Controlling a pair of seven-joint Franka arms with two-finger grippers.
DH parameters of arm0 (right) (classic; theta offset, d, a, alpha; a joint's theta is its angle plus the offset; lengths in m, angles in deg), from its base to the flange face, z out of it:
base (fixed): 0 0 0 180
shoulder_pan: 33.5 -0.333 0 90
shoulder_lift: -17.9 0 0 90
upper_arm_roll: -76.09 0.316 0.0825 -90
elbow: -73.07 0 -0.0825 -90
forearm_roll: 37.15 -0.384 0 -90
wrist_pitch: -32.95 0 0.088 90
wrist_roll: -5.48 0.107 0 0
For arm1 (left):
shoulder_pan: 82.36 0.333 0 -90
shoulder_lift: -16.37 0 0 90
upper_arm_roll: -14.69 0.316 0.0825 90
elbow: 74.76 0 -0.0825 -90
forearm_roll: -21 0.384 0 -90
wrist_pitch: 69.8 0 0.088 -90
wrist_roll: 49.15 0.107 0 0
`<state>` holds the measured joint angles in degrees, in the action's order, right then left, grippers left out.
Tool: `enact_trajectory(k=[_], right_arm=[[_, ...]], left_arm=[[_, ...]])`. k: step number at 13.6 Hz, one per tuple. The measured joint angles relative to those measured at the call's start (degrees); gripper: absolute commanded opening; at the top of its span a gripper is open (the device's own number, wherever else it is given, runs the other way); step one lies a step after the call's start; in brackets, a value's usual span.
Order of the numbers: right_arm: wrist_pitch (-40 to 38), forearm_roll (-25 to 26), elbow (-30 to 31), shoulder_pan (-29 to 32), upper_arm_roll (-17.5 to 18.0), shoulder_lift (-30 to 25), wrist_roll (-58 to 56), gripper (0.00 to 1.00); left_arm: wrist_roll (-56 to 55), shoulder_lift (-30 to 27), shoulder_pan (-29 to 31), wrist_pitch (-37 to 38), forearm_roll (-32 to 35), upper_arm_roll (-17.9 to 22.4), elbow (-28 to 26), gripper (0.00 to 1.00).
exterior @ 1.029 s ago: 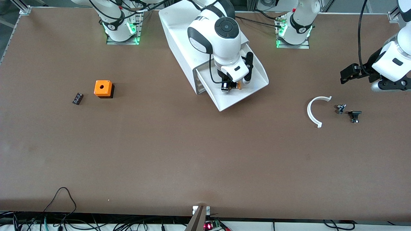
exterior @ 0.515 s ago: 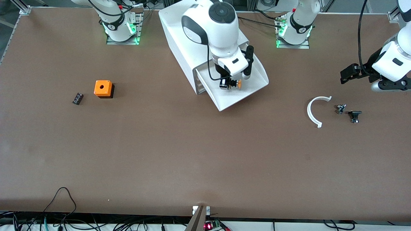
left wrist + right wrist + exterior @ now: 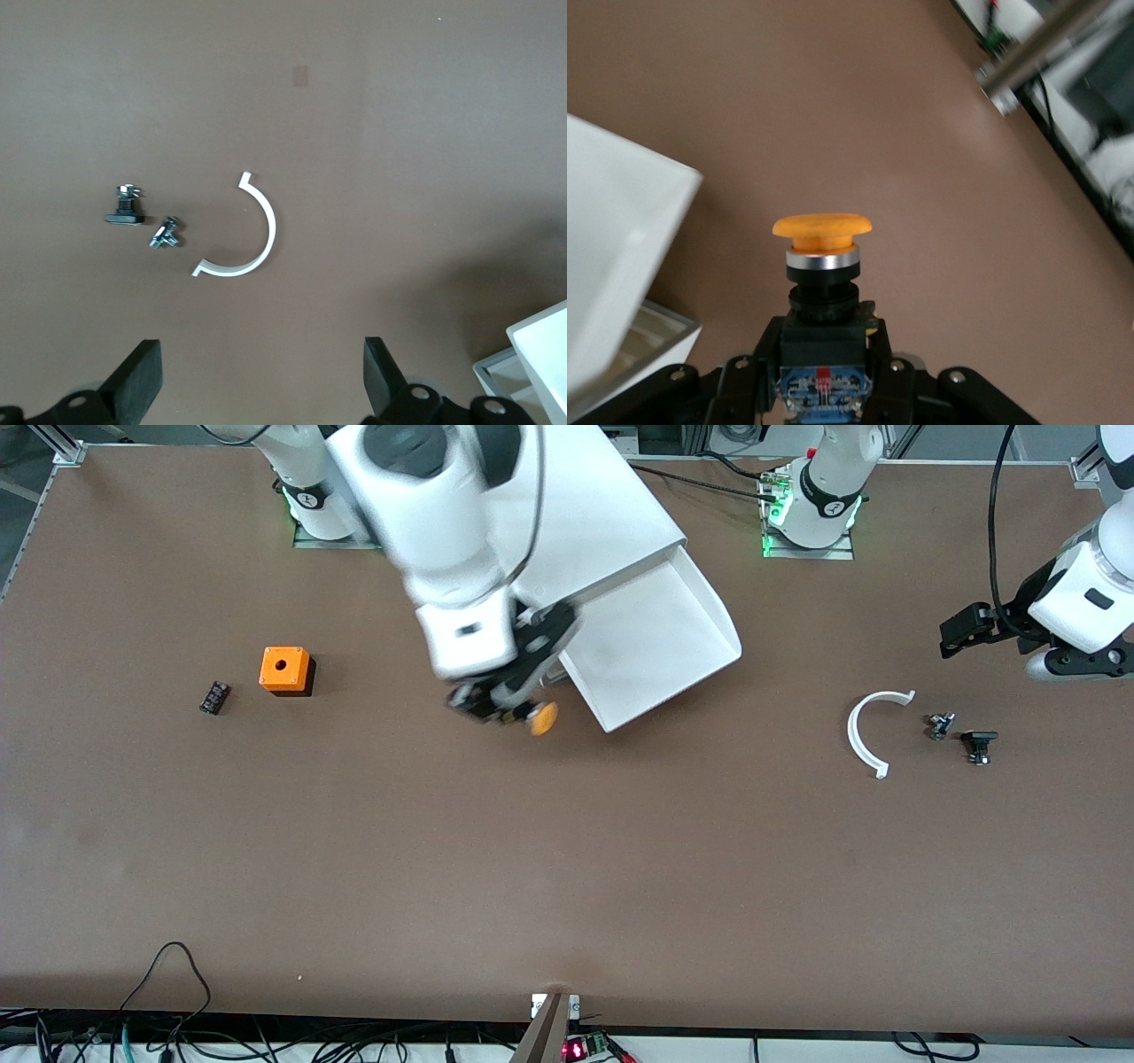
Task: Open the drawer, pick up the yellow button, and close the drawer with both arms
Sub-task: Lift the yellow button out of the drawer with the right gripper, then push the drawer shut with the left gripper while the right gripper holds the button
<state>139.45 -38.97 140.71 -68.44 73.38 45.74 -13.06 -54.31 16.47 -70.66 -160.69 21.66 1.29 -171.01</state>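
The top drawer (image 3: 660, 642) of the white cabinet (image 3: 611, 509) stands pulled out, and its tray shows nothing in it. My right gripper (image 3: 496, 707) is shut on the button (image 3: 542, 718), whose orange cap sticks out sideways. It holds the button in the air over bare table beside the open drawer, toward the right arm's end. In the right wrist view the button (image 3: 821, 257) sits between my fingers (image 3: 939, 390), with the drawer's corner (image 3: 620, 248) beside it. My left gripper (image 3: 961, 629) is open, over the table at the left arm's end; its fingertips (image 3: 142, 376) show over bare table.
An orange cube with a hole (image 3: 284, 670) and a small black part (image 3: 213, 697) lie toward the right arm's end. A white half ring (image 3: 864, 731), a small screw part (image 3: 939, 724) and a black part (image 3: 978, 744) lie below the left gripper. They also show in the left wrist view.
My right gripper has lifted the button out of the drawer and carried it toward the right arm's end, clear of the tray. The left arm has stayed still.
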Motion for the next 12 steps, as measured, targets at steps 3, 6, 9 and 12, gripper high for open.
enact_trajectory(k=[3, 6, 9, 12], right_arm=[[-0.05, -3.76, 5.91, 11.24, -0.26, 0.15, 0.91, 0.3], [0.0, -3.24, 13.2, 15.29, -0.4, 0.19, 10.87, 0.3], [2.65, 3.42, 20.93, 16.01, -0.46, 0.25, 20.39, 0.3], [9.34, 4.41, 28.13, 20.12, -0.65, 0.36, 21.23, 0.31]], left_arm=[[-0.43, 5.1, 0.3, -4.38, -10.22, 0.08, -3.13, 1.0], [-4.33, 11.22, -0.59, -19.63, -15.2, -1.71, -10.16, 1.0], [-15.87, 13.6, -4.6, -31.41, -15.3, -5.2, -14.74, 1.0], [-27.22, 13.61, -10.07, -37.8, -15.3, -6.15, -18.4, 1.0]])
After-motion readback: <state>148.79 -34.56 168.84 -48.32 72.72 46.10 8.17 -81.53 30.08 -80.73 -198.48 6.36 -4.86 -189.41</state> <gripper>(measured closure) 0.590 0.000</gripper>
